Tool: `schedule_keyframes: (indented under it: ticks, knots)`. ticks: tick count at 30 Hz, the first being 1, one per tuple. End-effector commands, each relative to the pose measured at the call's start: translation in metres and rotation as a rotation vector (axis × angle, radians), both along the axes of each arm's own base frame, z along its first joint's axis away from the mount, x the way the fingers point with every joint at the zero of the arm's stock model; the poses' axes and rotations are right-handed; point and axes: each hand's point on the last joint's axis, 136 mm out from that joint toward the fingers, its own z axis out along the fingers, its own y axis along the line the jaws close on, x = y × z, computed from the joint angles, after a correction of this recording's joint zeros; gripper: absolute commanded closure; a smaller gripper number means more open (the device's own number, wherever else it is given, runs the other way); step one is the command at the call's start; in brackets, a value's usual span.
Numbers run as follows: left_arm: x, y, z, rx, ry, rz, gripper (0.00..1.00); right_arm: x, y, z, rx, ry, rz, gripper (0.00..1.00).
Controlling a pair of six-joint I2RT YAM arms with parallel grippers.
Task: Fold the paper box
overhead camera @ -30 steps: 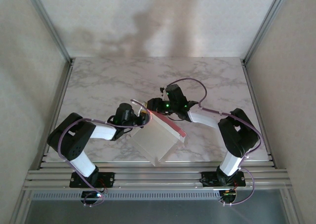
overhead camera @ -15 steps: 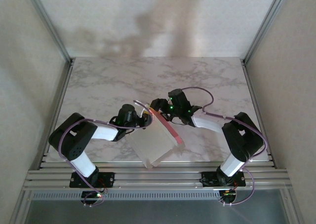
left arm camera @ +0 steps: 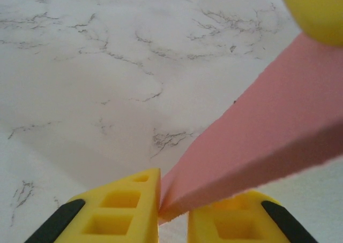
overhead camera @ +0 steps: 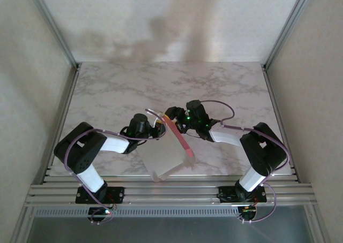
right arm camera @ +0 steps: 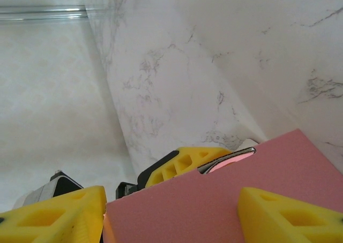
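Paper box (overhead camera: 163, 158) has tilted steeper, corner pinched in left tool (left arm camera: 172, 201).

A white marble-look table (overhead camera: 118, 88) with grey veins fills the middle of the top view. An aluminium rail (overhead camera: 171, 192) runs along its 6 o'clock edge, and slanting metal posts (overhead camera: 53, 26) rise at 10 and 2 o'clock. At 12 o'clock a pale wall (overhead camera: 241, 18) carries soft grey shadows (overhead camera: 155, 31).

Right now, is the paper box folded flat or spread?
Half folded: the paper box has one pink flap tilted up, white side showing.
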Motion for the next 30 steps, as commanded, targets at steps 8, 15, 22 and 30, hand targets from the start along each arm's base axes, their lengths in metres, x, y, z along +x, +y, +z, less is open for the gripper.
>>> schedule_keyframes:
  ticks: [8, 15, 22, 30]
  knots:
    - [0.015, -0.003, 0.011, -0.043, -0.038, 0.065, 0.84, -0.005, -0.006, -0.004, 0.021, 0.035, -0.034, 0.34]
    - [0.017, -0.003, 0.012, -0.057, -0.035, 0.082, 0.84, -0.009, -0.001, -0.006, 0.087, 0.065, -0.039, 0.33]
    - [0.022, -0.005, 0.017, -0.080, -0.040, 0.094, 0.83, -0.016, 0.004, -0.011, 0.113, 0.086, -0.037, 0.33]
    - [0.009, -0.012, 0.016, -0.051, -0.043, -0.001, 0.74, -0.007, -0.011, -0.021, 0.048, 0.056, -0.048, 0.34]
